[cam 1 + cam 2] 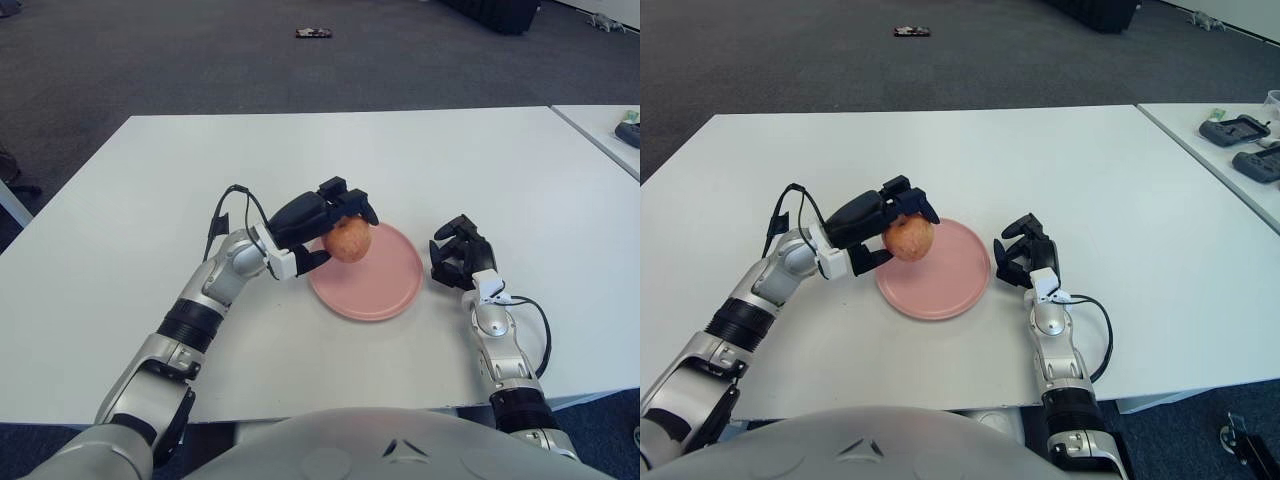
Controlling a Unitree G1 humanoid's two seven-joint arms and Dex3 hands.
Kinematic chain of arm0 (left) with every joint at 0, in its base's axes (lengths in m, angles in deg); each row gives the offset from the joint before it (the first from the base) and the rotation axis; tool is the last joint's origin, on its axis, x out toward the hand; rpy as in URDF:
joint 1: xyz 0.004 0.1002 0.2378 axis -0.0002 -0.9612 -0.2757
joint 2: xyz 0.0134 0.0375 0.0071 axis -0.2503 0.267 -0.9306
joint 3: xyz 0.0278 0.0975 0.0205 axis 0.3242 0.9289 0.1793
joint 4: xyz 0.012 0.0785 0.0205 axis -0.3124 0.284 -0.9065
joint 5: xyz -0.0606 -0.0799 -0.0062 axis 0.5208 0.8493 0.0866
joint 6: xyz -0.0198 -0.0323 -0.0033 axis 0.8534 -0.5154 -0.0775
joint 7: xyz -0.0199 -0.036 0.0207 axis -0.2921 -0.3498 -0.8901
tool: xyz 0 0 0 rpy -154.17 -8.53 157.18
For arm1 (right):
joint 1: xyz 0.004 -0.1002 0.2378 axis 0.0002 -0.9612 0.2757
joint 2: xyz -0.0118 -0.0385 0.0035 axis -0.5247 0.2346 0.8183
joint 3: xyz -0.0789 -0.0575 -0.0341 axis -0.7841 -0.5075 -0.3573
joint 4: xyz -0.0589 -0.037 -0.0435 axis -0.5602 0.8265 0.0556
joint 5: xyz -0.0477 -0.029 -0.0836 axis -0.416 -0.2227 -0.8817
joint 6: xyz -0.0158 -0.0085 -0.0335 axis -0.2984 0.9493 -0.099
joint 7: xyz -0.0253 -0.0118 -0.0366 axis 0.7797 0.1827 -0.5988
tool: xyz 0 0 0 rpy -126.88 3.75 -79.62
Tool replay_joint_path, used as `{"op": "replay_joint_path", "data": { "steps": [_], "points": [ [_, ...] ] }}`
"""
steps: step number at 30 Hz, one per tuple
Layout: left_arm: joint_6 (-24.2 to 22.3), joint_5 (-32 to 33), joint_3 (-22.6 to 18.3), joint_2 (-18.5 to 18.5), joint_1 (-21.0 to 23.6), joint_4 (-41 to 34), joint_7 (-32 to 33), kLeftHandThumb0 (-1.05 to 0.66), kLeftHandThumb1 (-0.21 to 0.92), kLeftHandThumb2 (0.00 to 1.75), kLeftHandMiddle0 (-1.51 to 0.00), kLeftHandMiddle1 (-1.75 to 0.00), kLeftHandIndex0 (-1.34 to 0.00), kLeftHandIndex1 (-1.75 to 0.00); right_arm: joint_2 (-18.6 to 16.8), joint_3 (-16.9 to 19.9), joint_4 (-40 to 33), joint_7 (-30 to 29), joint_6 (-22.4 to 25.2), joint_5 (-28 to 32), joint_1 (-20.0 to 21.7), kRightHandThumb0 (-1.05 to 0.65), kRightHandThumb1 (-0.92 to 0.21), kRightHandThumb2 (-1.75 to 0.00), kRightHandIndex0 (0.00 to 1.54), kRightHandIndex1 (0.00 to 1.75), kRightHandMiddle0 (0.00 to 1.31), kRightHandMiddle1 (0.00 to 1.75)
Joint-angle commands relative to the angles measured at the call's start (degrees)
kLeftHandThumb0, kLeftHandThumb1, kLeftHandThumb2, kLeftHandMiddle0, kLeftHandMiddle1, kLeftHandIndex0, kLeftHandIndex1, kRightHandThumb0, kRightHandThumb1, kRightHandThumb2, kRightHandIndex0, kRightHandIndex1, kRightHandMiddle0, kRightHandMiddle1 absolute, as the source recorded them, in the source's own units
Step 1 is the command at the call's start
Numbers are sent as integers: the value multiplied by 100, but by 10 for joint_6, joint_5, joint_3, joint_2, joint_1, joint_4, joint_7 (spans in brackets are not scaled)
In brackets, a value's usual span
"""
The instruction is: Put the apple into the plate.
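Observation:
A reddish-yellow apple (349, 239) is held in my left hand (325, 230), whose black fingers are curled around it from the left and above. The apple hangs over the left part of a pink round plate (385, 282) on the white table; I cannot tell if it touches the plate. My right hand (458, 254) shows just to the right of the plate, holding nothing, fingers loosely curled. In the right eye view the apple (908, 237) sits at the plate's (950, 280) left rim.
The white table (300, 160) stretches far behind and to both sides of the plate. A second table (1230, 150) at the right carries dark devices (1232, 129). A small dark object (313, 33) lies on the carpet far behind.

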Motion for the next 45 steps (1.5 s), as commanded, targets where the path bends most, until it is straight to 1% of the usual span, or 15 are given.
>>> {"op": "replay_joint_path", "data": {
  "steps": [1, 3, 6, 9, 12, 15, 22, 27, 30, 32, 34, 37, 40, 44, 45],
  "points": [
    [30, -62, 17, -9, 23, 26, 55, 0, -10, 175, -97, -162, -69, -175, -1, 1, 19, 4, 39, -4, -18, -41, -54, -104, 68, 167, 43, 175],
    [38, -93, 30, -9, 27, 35, 79, 0, -9, 175, -96, -163, -68, -175, -1, 2, 19, 4, 40, -4, -19, -41, -55, -104, 67, 167, 43, 175],
    [44, -122, 42, -11, 33, 42, 104, 0, -9, 175, -95, -165, -68, -175, -1, 2, 21, 4, 37, -4, -19, -41, -55, -103, 66, 168, 43, 175],
    [40, -148, 55, -11, 36, 47, 121, 0, -8, 175, -94, -167, -67, -175, -1, 3, 21, 4, 40, -2, -18, -41, -55, -103, 66, 169, 43, 175],
    [31, -165, 66, -10, 37, 54, 132, 0, -8, 175, -94, -168, -67, -175, -4, 8, 19, 7, 56, 5, -17, -41, -56, -102, 65, 169, 42, 175],
    [22, -181, 78, -8, 40, 63, 144, 0, -7, 174, -93, -168, -67, -175, -6, 11, 20, 8, 62, 11, -16, -40, -57, -101, 65, 169, 41, 175],
    [1, -212, 105, -1, 53, 104, 186, -1, -6, 174, -92, -169, -66, -175, -9, 9, 27, 2, 42, 4, -15, -40, -57, -101, 67, 168, 42, 175],
    [-18, -229, 124, 3, 59, 125, 218, -1, -6, 173, -92, -169, -66, -175, -9, 7, 22, 3, 37, 0, -17, -40, -57, -101, 68, 168, 42, 175],
    [-28, -241, 143, 6, 64, 146, 233, -1, -6, 173, -92, -169, -66, -175, -6, 5, 22, 8, 30, -1, -18, -40, -57, -101, 68, 169, 41, 175],
    [-24, -255, 157, 4, 73, 155, 255, -1, -6, 174, -91, -170, -66, -175, -4, 4, 23, 10, 26, -1, -18, -40, -57, -101, 68, 170, 42, 175],
    [-23, -280, 175, 2, 80, 164, 296, -1, -6, 174, -91, -172, -66, -174, -3, 4, 24, 12, 24, -2, -17, -40, -57, -101, 68, 169, 42, 175],
    [-37, -314, 202, 3, 83, 177, 353, -1, -7, 174, -91, -174, -68, -172, -2, 3, 25, 13, 25, -3, -16, -41, -56, -102, 68, 169, 42, 175],
    [-50, -334, 224, 6, 85, 190, 398, -1, -8, 175, -91, -174, -70, -169, 0, 3, 24, 14, 27, -4, -17, -41, -55, -104, 68, 168, 43, 175],
    [-53, -342, 245, 5, 95, 205, 437, -1, -9, 175, -92, -175, -74, -164, 0, 2, 22, 14, 29, -4, -16, -41, -54, -104, 68, 167, 44, 175],
    [-44, -338, 251, 8, 101, 217, 437, -1, -9, 175, -92, -175, -74, -164, 0, 2, 21, 14, 30, -4, -17, -41, -54, -105, 68, 167, 44, 175]
  ]
}}
